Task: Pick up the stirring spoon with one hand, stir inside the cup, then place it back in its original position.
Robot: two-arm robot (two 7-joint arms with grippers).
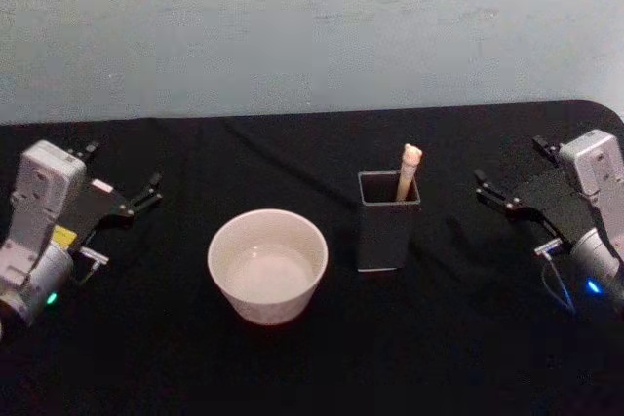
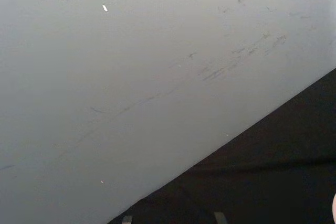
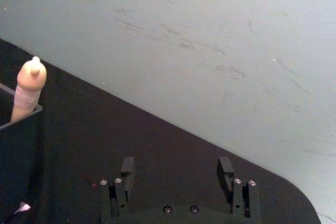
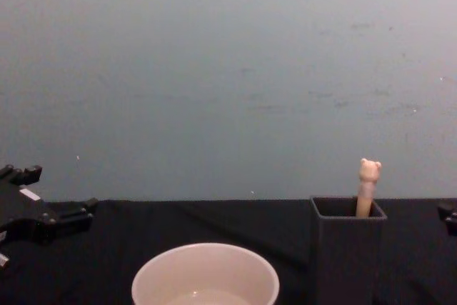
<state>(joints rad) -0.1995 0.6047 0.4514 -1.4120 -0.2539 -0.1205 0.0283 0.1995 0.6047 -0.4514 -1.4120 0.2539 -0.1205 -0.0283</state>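
Observation:
The stirring spoon (image 1: 409,170) stands upright in the dark grey square holder (image 1: 388,223), its original position, with just the cream handle and tiny bear head (image 4: 369,171) sticking out. Left of the holder sits the wide cream-white cup (image 1: 267,265). My left gripper (image 1: 122,170) hovers open at the table's far left, well away from the cup. At the far right my right gripper (image 1: 512,168) is open and empty, a short way from the holder. In the right wrist view the spoon (image 3: 29,85) and holder (image 3: 18,145) lie off to one side of the open right gripper (image 3: 176,169).
A black cloth covers the table (image 1: 458,338), whose back edge meets a pale grey wall (image 1: 312,26). Open cloth lies between each gripper and the two vessels, and in front of the cup.

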